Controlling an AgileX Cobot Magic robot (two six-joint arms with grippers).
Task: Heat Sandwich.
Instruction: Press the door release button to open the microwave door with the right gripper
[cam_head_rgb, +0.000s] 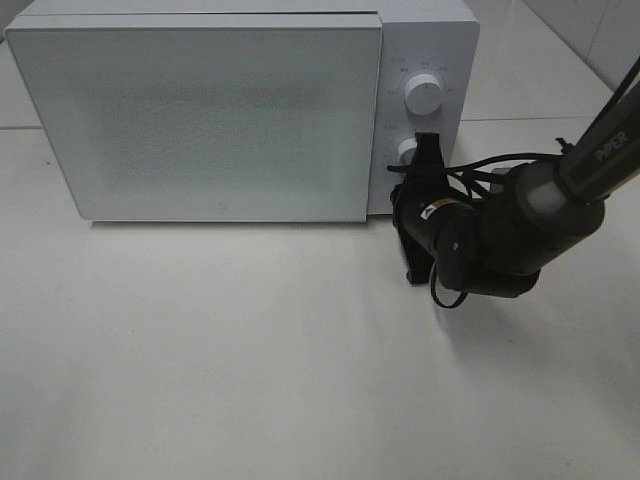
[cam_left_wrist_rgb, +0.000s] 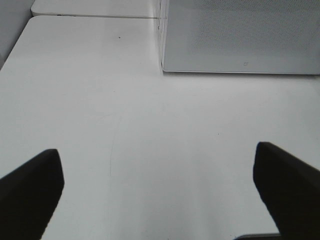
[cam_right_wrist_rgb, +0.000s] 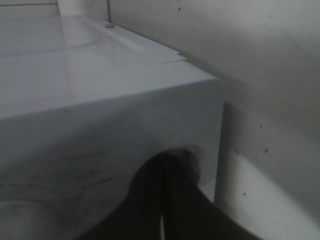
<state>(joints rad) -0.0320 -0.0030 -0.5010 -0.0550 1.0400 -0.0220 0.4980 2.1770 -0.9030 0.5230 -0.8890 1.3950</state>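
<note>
The white microwave (cam_head_rgb: 200, 120) stands at the back of the table with its door shut. The sandwich is out of view in all views. My right gripper (cam_head_rgb: 428, 150) is at the microwave's control panel, its tips against the lower knob (cam_head_rgb: 405, 152), below the upper knob (cam_head_rgb: 424, 97). In the right wrist view the gripper (cam_right_wrist_rgb: 166, 160) has its dark fingers (cam_right_wrist_rgb: 145, 200) pressed together, with only a thin slit between them, at the panel's rounded knob (cam_right_wrist_rgb: 194, 162). My left gripper (cam_left_wrist_rgb: 156, 149) is open and empty, low over bare table, facing the microwave's front corner (cam_left_wrist_rgb: 240, 35).
The white table (cam_head_rgb: 250, 350) spreads in front of the microwave. The right arm (cam_head_rgb: 520, 230) and its cables reach in from the right edge. A wall edge runs behind the table (cam_left_wrist_rgb: 90, 7).
</note>
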